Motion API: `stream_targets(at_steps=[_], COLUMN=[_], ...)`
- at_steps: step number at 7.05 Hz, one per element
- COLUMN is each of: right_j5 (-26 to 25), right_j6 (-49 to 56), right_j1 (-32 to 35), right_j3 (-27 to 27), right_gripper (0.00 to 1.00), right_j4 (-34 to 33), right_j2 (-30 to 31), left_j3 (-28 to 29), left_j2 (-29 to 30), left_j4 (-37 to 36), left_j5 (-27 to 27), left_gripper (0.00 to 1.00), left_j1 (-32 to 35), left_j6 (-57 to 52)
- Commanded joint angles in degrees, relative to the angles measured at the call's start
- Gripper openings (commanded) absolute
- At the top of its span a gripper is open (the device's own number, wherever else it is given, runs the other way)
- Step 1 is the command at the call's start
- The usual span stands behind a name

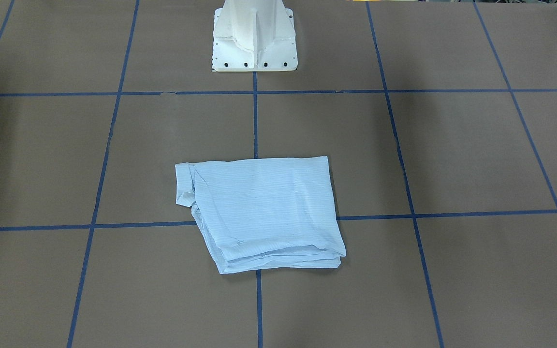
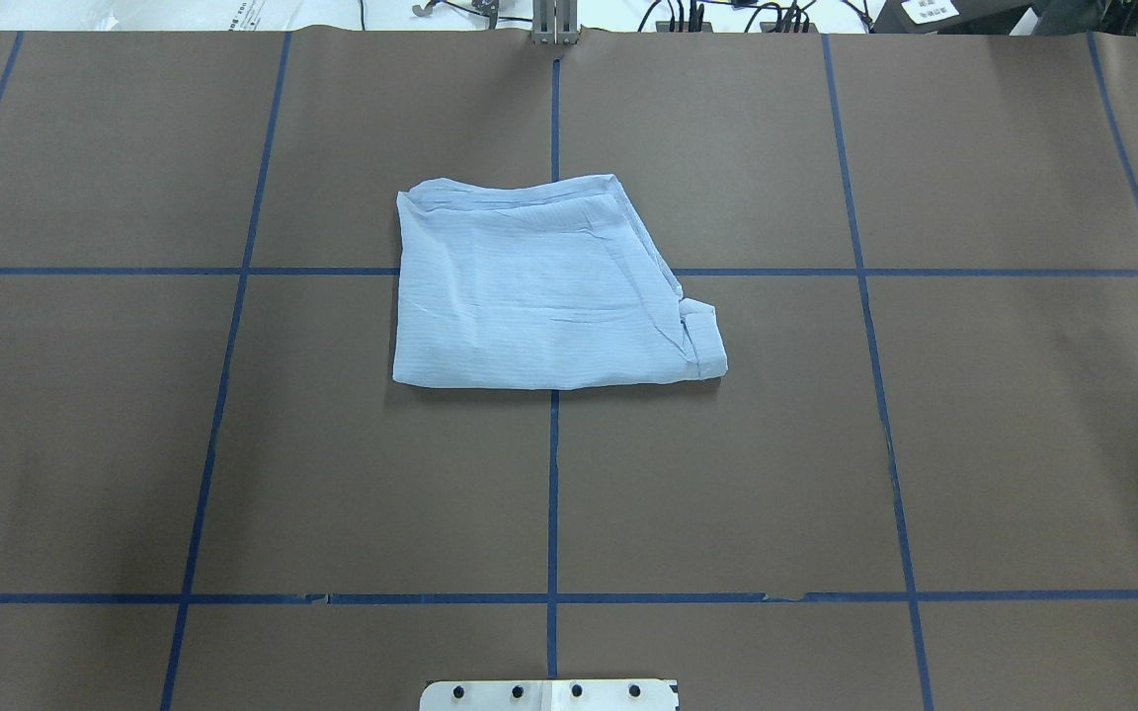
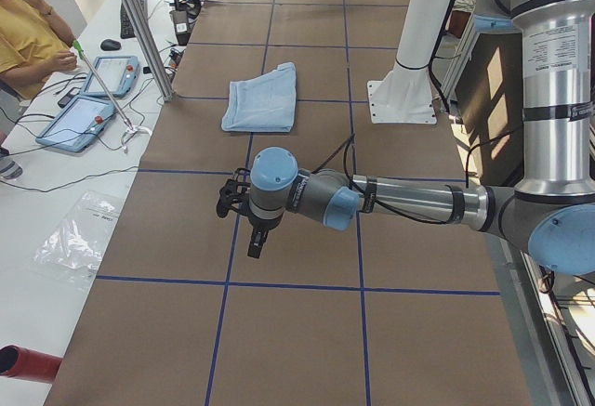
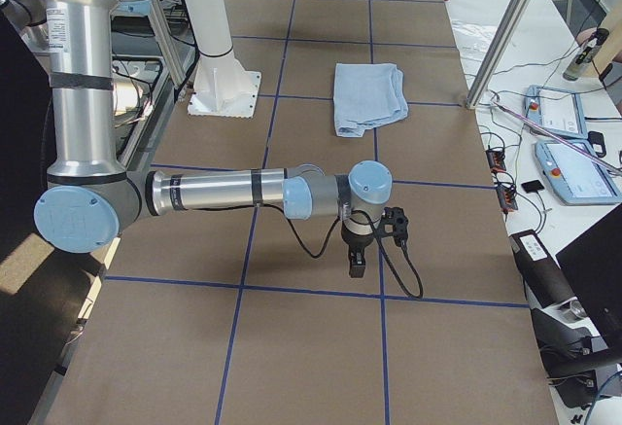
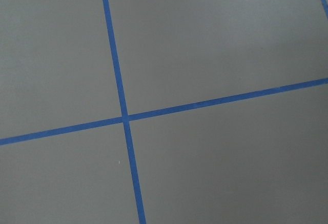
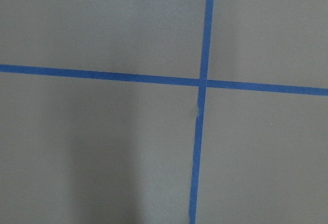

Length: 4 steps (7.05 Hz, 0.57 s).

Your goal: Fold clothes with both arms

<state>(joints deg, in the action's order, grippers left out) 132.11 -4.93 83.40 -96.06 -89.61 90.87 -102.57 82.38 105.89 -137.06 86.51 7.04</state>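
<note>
The clothes, one light-blue striped shirt [image 1: 264, 212], lie folded into a compact stack near the table's middle [image 2: 539, 291], flat on the brown cover, with nothing touching them. A small flap sticks out at one corner. The left arm reaches out low over the table far from the shirt [image 3: 262, 99], and its black gripper [image 3: 256, 243] points down; I cannot tell whether it is open or shut. The right arm does the same at the opposite end, away from the shirt [image 4: 367, 96], and its gripper [image 4: 357, 262] also cannot be judged. Both wrist views show only brown cover and blue tape.
A white pedestal base [image 1: 254, 43] stands behind the shirt. Blue tape lines [image 2: 552, 494] divide the brown cover into squares. A person in yellow [image 3: 28, 44] sits at a side table with tablets [image 3: 79, 118]. Metal posts [image 4: 505, 36] stand at the table's edge.
</note>
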Motion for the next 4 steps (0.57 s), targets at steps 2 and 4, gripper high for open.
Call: stream_targets(at_steps=[2,4], right_j5=[-0.2,0.1], right_j6=[-0.1,-0.2], right_j1=[0.0,0.8], right_j3=[-0.2,-1.8], right_gripper=[1.0,1.0], right_j4=[0.1,0.0], right_j2=[0.1,0.9], left_j3=[0.0,-0.7], left_j2=[-0.4,-0.1], left_j4=[0.1,0.1], left_j5=[-0.1,0.0], left_gripper=[1.0,1.0], left_j1=[0.0,0.0], left_j6=[0.0,-0.1])
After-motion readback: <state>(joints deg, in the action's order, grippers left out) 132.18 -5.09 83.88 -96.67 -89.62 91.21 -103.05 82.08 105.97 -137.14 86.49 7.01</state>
